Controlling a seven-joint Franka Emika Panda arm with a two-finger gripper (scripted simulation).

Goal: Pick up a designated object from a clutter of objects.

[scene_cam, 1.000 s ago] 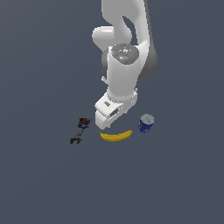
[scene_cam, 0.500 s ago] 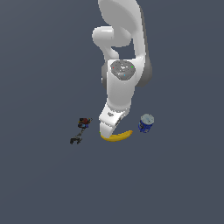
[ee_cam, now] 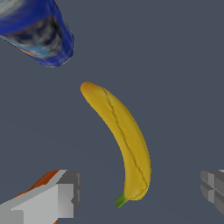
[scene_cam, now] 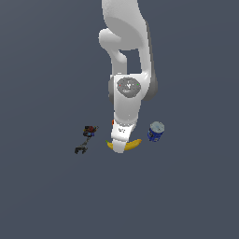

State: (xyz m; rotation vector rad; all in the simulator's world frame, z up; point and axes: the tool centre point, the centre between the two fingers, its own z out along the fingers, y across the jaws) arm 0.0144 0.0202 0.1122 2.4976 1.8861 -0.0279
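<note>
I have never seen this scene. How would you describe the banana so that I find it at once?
Start at the white robot arm and follow it down to the gripper. The banana lies flat on the grey floor directly beneath it, between a blue can on the exterior view's right and a thin black tool on its left. It alone is yellow, long and curved, with a green stem tip.

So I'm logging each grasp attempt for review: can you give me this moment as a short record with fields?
target: banana, lying flat on the surface, not lifted
gripper: gripper open, lowered over the banana, one finger either side of its stem end in the wrist view, no contact visible
near target: blue can, on the exterior view's right of the banana, apart from it
other clutter: black clamp-like tool, on the exterior view's left, well apart from the banana
orange patch: something orange shows behind one finger; too hidden to identify
</note>
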